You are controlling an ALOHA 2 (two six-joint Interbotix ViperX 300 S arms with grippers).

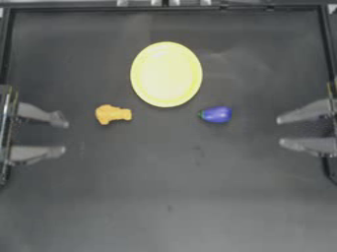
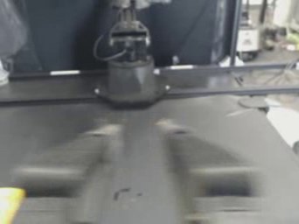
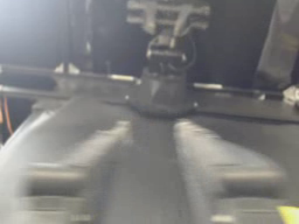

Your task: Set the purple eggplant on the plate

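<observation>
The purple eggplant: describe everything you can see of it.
The purple eggplant is a small, glossy blue-purple teardrop that looks like plastic, with a tiny green stem end pointing toward the table's middle. It lies on its side on the dark table, just off the plate's rim on the right arm's side, not touching it. Nothing holds or touches it; the open right gripper sits well away at the table's edge.
</observation>
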